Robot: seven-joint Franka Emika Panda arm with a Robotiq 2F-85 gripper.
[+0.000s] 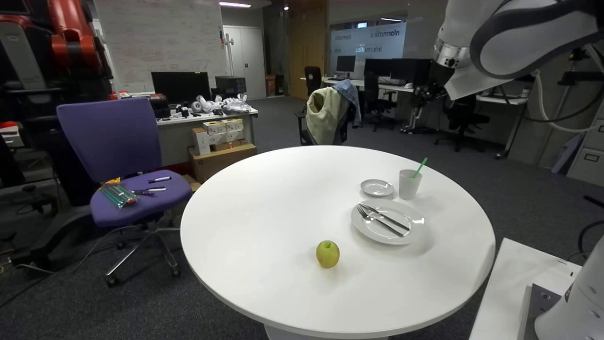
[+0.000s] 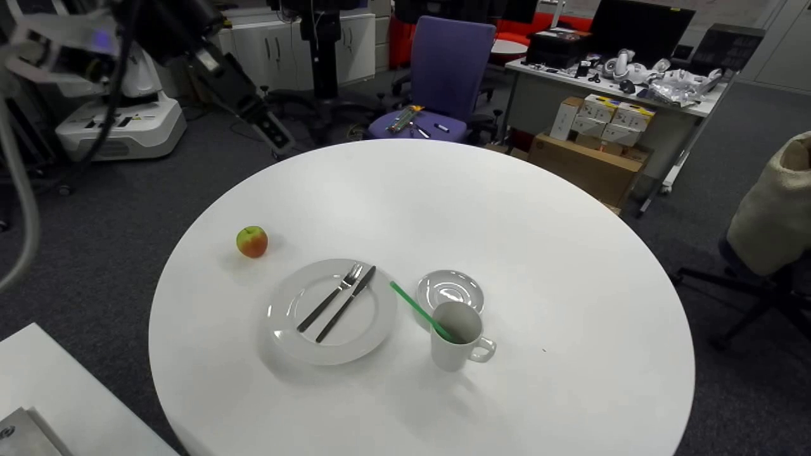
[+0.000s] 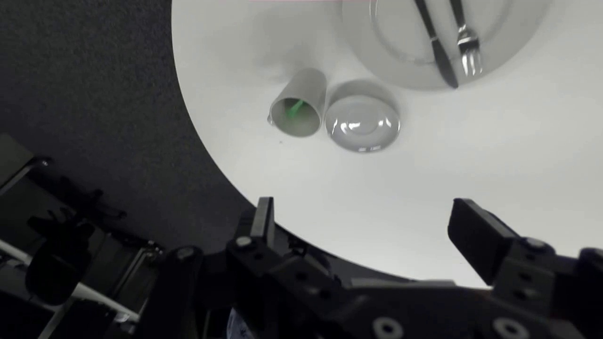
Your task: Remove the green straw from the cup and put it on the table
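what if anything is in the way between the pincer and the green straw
Nothing visible stands between the open pincer and the green straw, whose upper end sticks out above the rim of the cup. Its lower part is inside.

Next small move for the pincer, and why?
I'd probably bring the open pincer toward the straw's free end, without descending yet. The wrist view shows it holding nothing, with the cup not between its jaws; in both exterior views, the straw pokes above the cup, leaving an end to pinch.
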